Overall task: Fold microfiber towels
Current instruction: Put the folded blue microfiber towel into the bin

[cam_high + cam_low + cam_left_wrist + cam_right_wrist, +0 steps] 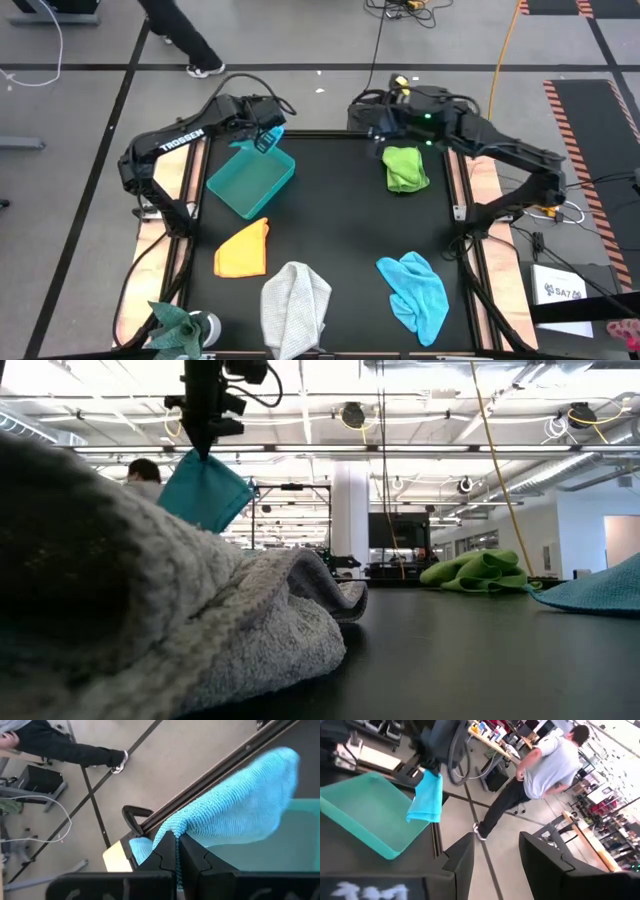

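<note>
Left end effector point(265, 140): clamped on teal towel point(268, 137), hanging above bin's point(250, 180) far edge.
Right end effector point(385, 135): part open, empty, just behind green towel point(405, 167).
Next: bin lies directly below towel.

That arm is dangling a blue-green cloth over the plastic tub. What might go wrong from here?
1. The left end effector pinches only an edge of the teal towel, which hangs over the far rim of the teal bin; on release it might drape over the rim or land outside.
2. The grey towel lies crumpled at the table's near edge and might be awkward to grasp.
3. The right end effector is open above the lime green towel.
</note>
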